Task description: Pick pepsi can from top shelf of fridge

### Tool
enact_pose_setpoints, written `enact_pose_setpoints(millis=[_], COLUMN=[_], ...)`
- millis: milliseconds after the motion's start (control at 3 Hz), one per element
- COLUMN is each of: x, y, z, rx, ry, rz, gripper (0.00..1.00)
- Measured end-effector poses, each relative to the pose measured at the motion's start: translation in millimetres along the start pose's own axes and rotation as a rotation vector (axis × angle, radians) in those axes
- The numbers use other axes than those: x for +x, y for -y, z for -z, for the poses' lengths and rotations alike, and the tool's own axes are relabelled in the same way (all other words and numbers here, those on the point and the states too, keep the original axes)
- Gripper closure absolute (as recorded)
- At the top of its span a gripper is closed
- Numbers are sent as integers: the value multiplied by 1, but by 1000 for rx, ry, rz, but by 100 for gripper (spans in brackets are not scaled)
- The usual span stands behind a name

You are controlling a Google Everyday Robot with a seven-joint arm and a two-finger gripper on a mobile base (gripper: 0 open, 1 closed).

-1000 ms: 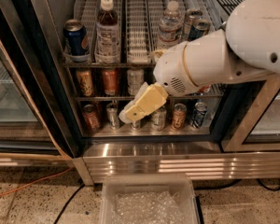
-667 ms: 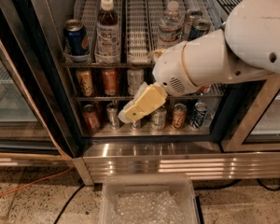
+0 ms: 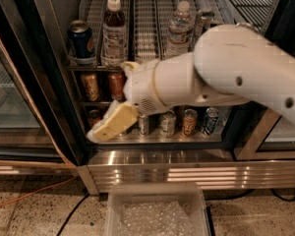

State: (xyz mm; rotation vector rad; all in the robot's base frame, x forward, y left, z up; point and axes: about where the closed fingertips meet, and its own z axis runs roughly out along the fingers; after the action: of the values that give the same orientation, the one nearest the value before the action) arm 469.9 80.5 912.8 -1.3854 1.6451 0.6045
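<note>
The pepsi can, dark blue with a silver top, stands upright at the left end of the top shelf, behind its metal front rail. The fridge has a black frame and its door stands open. My gripper, cream-yellow, hangs in front of the lower racks, below and a little right of the pepsi can, and is apart from it. The big white arm reaches in from the right and hides much of the middle rack.
On the top shelf also stand a brown bottle, a water bottle and a slim can. Cans line the lower racks. A clear plastic bin sits on the floor before the ribbed steel base.
The arm has swung left across the fridge front. The gripper has moved left to sit under the lanes with the pepsi can and the brown bottle.
</note>
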Motion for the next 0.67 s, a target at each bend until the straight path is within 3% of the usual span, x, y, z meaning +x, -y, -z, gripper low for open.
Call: enact_pose_setpoints(millis=[667], x=[-62], y=[-21], z=[-82], rx=[30], ry=[204], rz=[28], gripper=[0])
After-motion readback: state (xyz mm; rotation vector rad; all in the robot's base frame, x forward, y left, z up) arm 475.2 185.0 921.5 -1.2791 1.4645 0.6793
